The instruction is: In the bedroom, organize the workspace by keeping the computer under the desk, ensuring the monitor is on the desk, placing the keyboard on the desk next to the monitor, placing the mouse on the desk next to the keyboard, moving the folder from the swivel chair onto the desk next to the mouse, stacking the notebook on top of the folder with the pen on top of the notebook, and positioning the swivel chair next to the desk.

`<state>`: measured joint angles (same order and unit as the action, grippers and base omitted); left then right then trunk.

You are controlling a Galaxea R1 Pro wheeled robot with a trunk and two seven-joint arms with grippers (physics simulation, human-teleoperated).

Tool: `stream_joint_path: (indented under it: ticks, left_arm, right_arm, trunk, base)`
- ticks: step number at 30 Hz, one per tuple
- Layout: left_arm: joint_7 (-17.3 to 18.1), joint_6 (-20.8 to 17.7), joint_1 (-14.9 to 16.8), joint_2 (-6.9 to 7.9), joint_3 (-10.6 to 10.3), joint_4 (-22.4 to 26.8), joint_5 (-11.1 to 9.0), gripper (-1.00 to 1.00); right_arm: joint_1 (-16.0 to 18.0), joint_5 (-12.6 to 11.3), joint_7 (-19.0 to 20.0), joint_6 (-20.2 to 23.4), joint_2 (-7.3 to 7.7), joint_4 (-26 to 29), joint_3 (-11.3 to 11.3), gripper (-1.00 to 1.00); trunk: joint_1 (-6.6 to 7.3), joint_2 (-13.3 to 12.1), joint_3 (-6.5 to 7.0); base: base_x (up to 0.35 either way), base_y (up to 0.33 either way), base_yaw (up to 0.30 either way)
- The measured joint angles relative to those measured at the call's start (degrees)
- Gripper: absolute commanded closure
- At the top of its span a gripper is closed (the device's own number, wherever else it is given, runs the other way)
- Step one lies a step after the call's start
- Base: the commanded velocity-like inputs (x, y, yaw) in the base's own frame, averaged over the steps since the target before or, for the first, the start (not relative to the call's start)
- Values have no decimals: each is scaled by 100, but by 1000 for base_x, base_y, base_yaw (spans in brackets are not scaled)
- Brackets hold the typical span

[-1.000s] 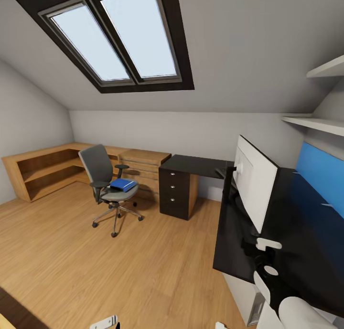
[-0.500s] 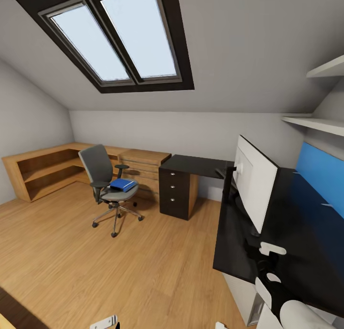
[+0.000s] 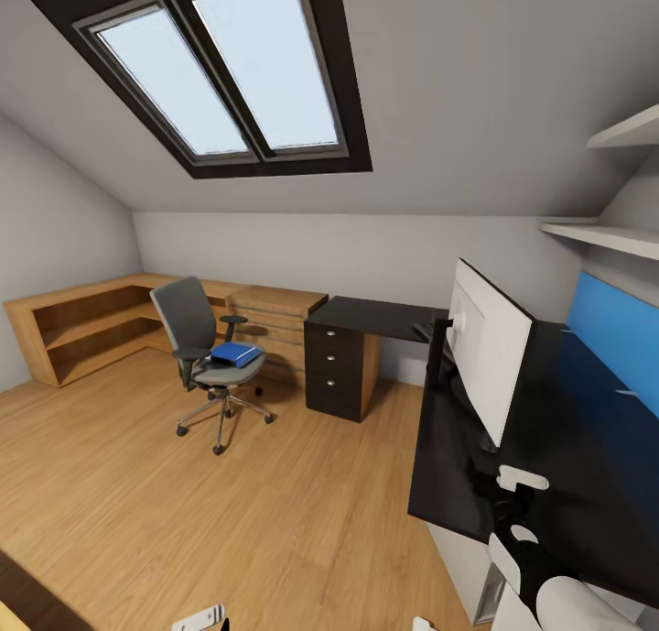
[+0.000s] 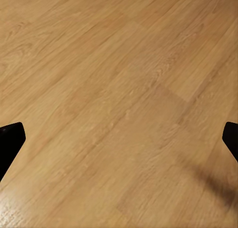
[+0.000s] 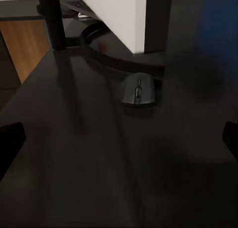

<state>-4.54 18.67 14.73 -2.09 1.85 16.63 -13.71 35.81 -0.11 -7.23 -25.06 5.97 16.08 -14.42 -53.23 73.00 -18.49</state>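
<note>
Jaws of the right gripper (image 5: pixel 119 139) stand apart over the glossy black worktop (image 5: pixel 99 178), empty. Just ahead of them lies the small rounded black mouse (image 5: pixel 138 89), touching the round base of the monitor (image 5: pixel 114 15). I judge the mouse step is in hand; next, advance and close. Left jaws (image 4: pixel 119 139) are apart above the wooden floor (image 4: pixel 109 89). Far off, the flat blue folder (image 3: pixel 236 353) rests on the grey swivel chair (image 3: pixel 203 356).

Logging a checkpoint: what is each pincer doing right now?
Left pincer: open, empty, over wooden floor.
Right pincer: open, empty, above the desk.
</note>
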Motion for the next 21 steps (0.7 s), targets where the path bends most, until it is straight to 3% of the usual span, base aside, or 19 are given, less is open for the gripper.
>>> stream_joint_path:
  ticks: [21]
  left_arm:
    - [-4, -1, 0, -1, 0, 0, 0, -100]
  right_arm:
    - [0, 2, 4, 2, 0, 12, 4, -100]
  trunk:
    - [-461, 843, -377]
  base:
    - [0, 0, 0]
